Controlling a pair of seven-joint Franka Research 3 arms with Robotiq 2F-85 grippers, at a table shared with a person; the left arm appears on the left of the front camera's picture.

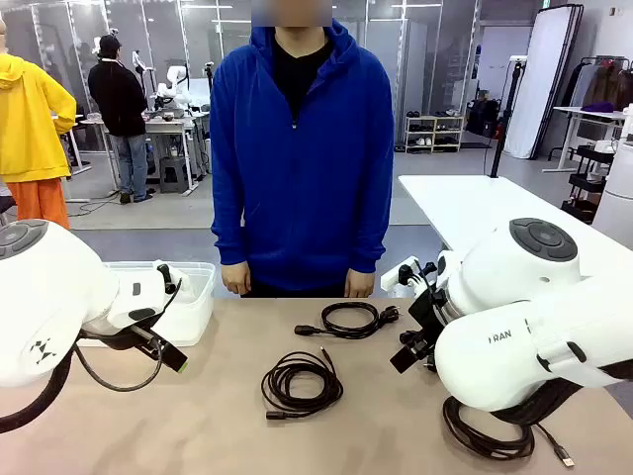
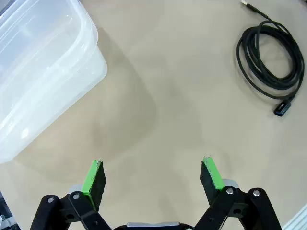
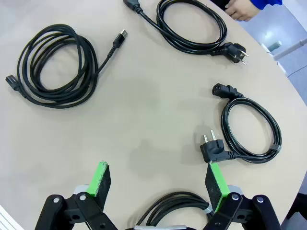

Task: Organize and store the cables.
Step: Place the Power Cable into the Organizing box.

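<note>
Cables (image 1: 303,385) lie in loose black coils across the tan table (image 1: 198,426), none of them in either gripper's grasp. The left gripper (image 2: 152,164) hangs over bare tabletop with its green-padded fingers spread wide, holding and touching nothing. A clear plastic bin (image 2: 43,72) sits to one side of it and a USB-tipped coil (image 2: 270,60) well off to the other. The right gripper (image 3: 158,166) is likewise splayed fully apart and empty above the table. A two-pin plug (image 3: 214,149) rests just beside one of its pads, the end of a tied cord (image 3: 252,129) whose round loop is cinched by a small grey band. Farther out, a longer power cord (image 3: 192,26) curls near the table's far edge, its plug ends trailing out on either side. Another coil (image 3: 175,203) lies partly hidden below the right gripper's base. A person in a blue hoodie (image 1: 302,148) stands at the far side, one hand (image 3: 242,8) close to the power cord.
</note>
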